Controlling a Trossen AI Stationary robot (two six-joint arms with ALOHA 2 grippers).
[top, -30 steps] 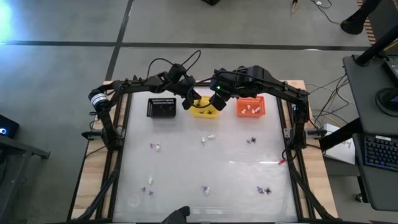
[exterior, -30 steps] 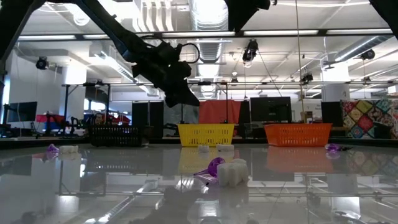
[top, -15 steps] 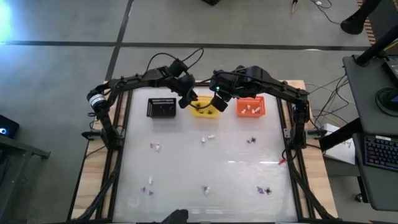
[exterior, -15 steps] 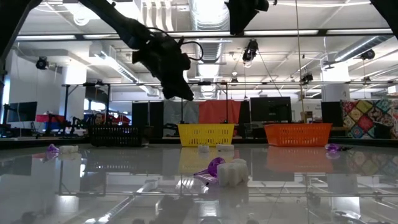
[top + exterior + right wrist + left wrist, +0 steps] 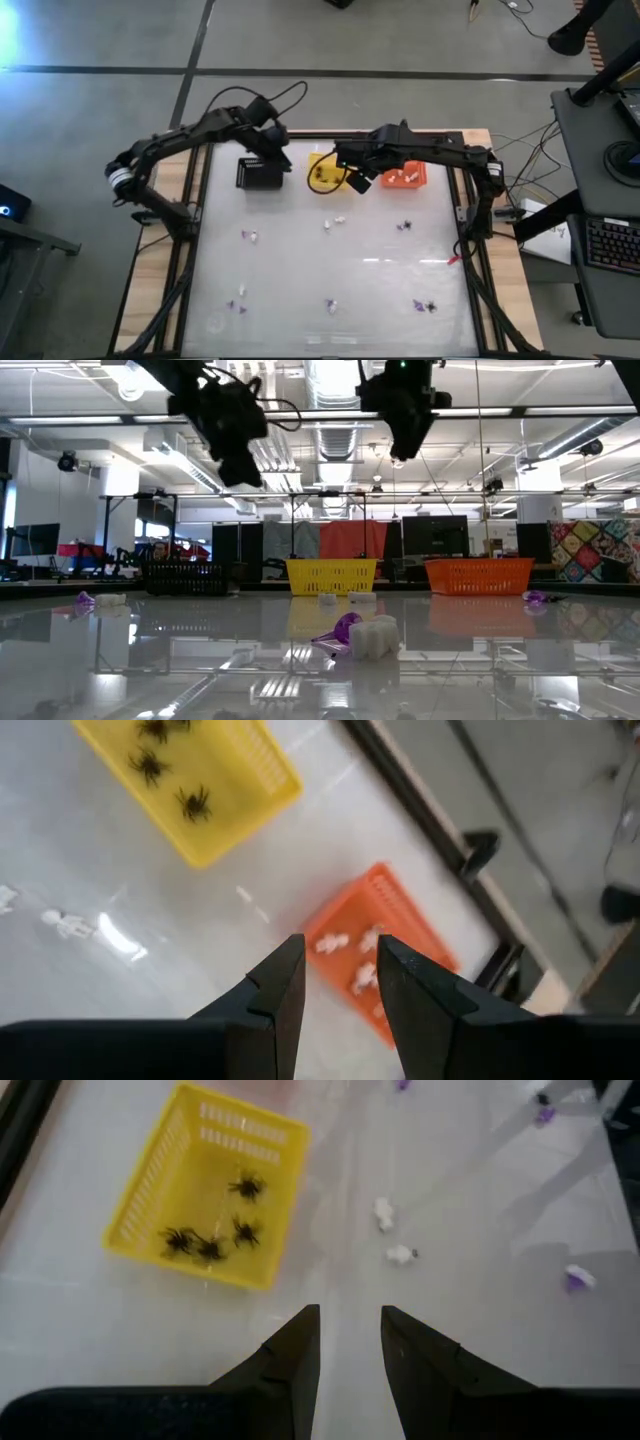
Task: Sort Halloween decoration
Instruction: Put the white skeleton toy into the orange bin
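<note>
Left wrist view: yellow basket [image 5: 205,1185] holds four black spiders [image 5: 246,1186].

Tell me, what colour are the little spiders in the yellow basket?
Black. The spiders show best in the left wrist view, lying inside the yellow basket.

Black basket [image 5: 260,173], yellow basket [image 5: 329,172] (middle), orange basket [image 5: 404,175]

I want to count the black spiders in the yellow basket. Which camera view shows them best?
The left wrist view: black spiders lie inside the yellow basket, seen from above. The right wrist view cuts some off. The high and low views show the basket, no clear spiders.
</note>
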